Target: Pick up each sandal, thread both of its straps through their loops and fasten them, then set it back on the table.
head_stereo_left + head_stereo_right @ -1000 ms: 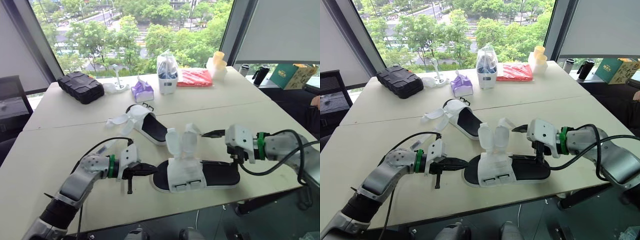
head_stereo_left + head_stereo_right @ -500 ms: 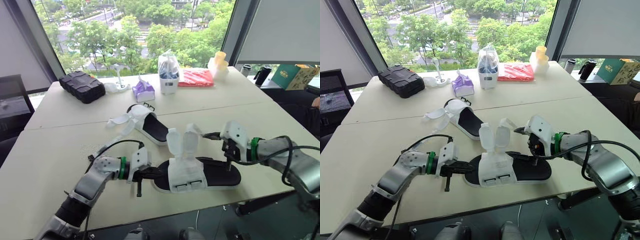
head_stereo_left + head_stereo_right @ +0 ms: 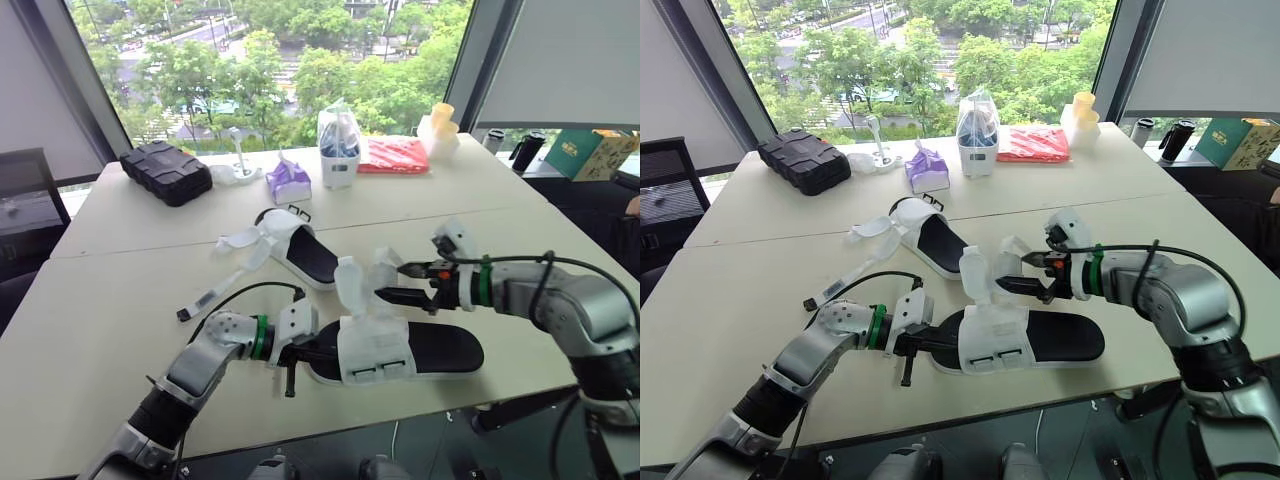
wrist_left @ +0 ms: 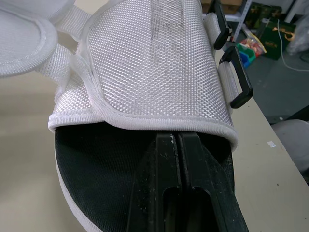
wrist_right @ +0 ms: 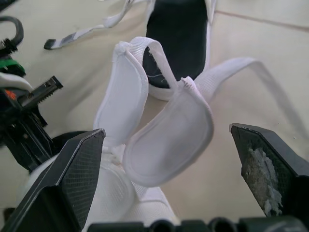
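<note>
The near sandal [image 3: 440, 348] has a black sole and a white upper [image 3: 372, 348], and lies by the table's front edge. Its two white straps [image 3: 362, 280] stand up unfastened. The black loops [image 4: 235, 78] sit on the upper's side. My left gripper [image 3: 308, 353] is shut and pushed into the toe opening, resting on the footbed [image 4: 96, 183] under the upper. My right gripper [image 3: 396, 284] is open and points at the straps, with one strap [image 5: 169, 135] between its fingers and touching neither. The second sandal [image 3: 300, 252] lies farther back, its straps [image 3: 243, 241] splayed loose.
Along the far table stand a black case [image 3: 165, 172], a purple tissue pack [image 3: 287, 180], a white bagged container [image 3: 337, 148], a red packet [image 3: 391, 154] and yellow cups [image 3: 438, 124]. A thin black-tipped strip [image 3: 205, 300] lies left of the sandals. A green box [image 3: 585, 152] sits far right.
My left gripper slid right into the near sandal's toe opening. My right gripper moved left from the heel side and turned, so its open fingers now flank the raised straps.
</note>
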